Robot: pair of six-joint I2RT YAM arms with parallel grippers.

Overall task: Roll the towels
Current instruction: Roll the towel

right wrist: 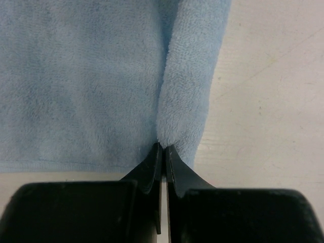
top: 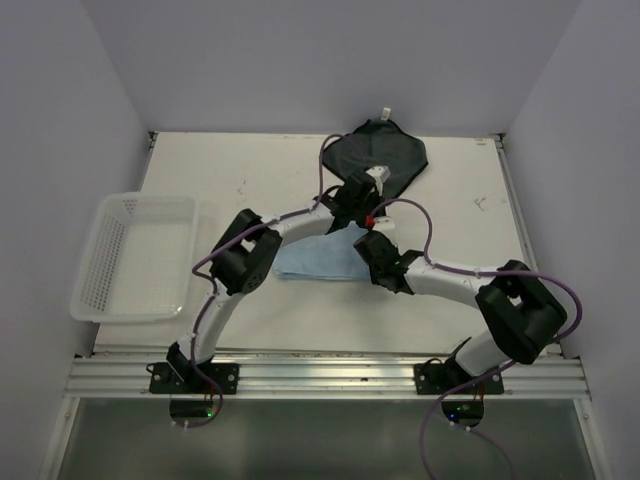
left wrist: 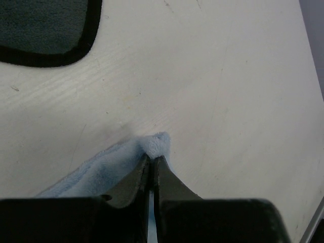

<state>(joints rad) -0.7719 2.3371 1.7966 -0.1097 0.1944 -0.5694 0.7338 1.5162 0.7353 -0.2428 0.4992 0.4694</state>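
The light blue towel (top: 308,262) lies flat in the middle of the table, between the two arms. My left gripper (left wrist: 153,158) is shut on its far right corner, and a small tuft of the blue towel (left wrist: 154,143) pokes out past the tips. My right gripper (right wrist: 163,148) is shut on the blue towel's (right wrist: 76,76) right edge, where a raised fold runs away from the jaws. In the top view the left gripper (top: 366,214) and the right gripper (top: 366,238) sit close together. The dark grey towel (top: 385,155) lies spread at the back; its black-edged corner (left wrist: 45,25) shows in the left wrist view.
A white mesh basket (top: 135,255) stands at the table's left edge. Purple cables loop over both arms. Walls close in the table on the left, the back and the right.
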